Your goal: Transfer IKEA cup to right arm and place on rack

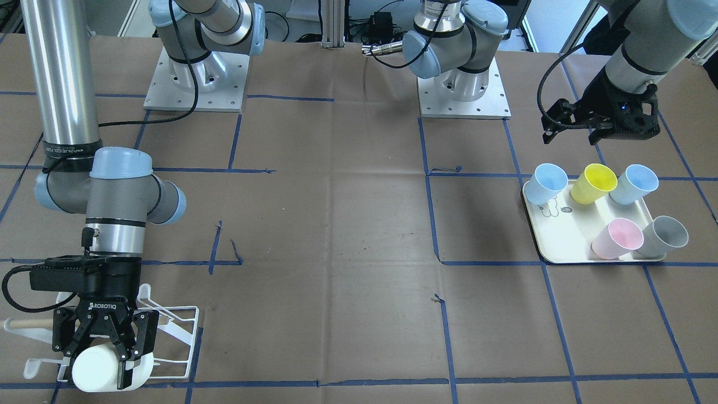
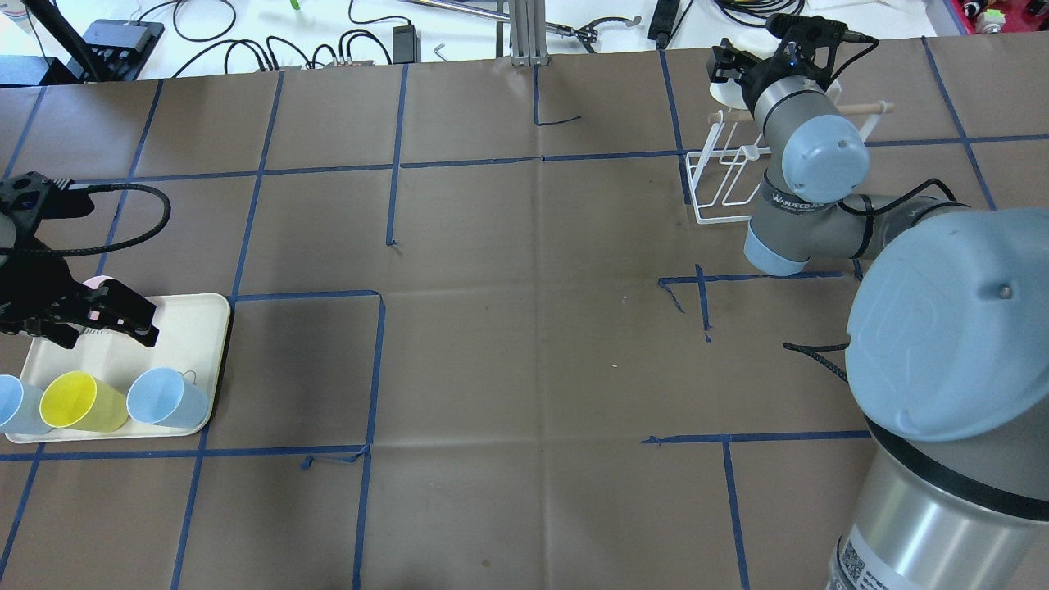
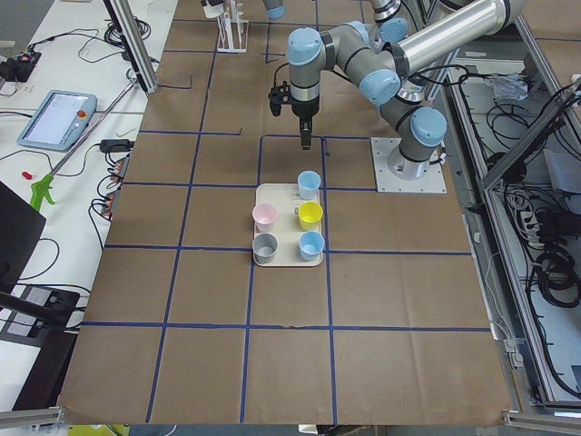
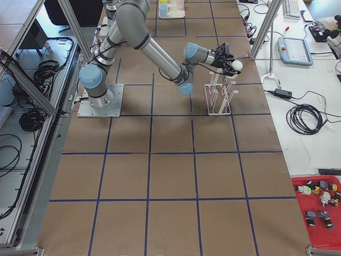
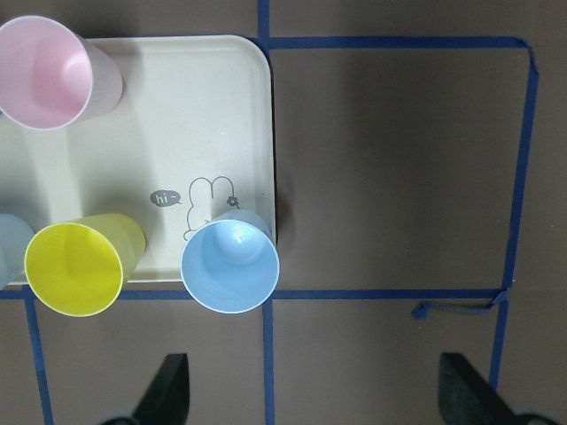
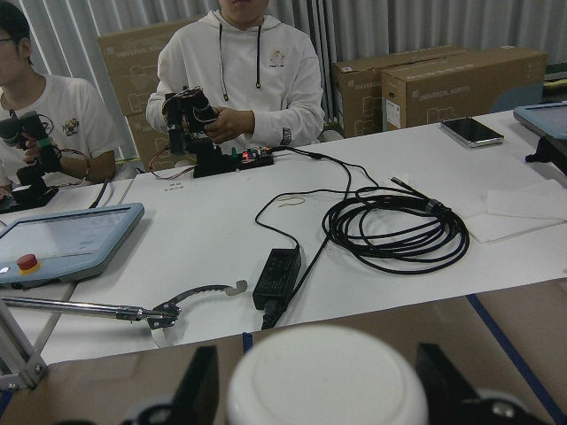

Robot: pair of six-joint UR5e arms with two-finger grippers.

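My right gripper (image 1: 104, 365) is opening around a white IKEA cup (image 1: 92, 370), on its side over the far end of the white wire rack (image 1: 182, 331). The cup also shows in the overhead view (image 2: 726, 92) and between the fingers in the right wrist view (image 6: 323, 376). I cannot tell whether the cup touches the rack's prongs. The rack (image 2: 721, 188) has a wooden dowel (image 2: 860, 108) across it. My left gripper (image 1: 571, 134) is open and empty, hovering above the cream tray (image 2: 197, 328). Its fingertips (image 5: 164, 390) stand wide apart.
The cream tray (image 5: 213, 115) with a bunny drawing holds a pink cup (image 5: 44, 71), a yellow cup (image 5: 75, 266), a blue cup (image 5: 230, 266), another blue cup (image 1: 634, 184) and a grey cup (image 1: 664, 235). Two operators sit behind a table beyond the rack.
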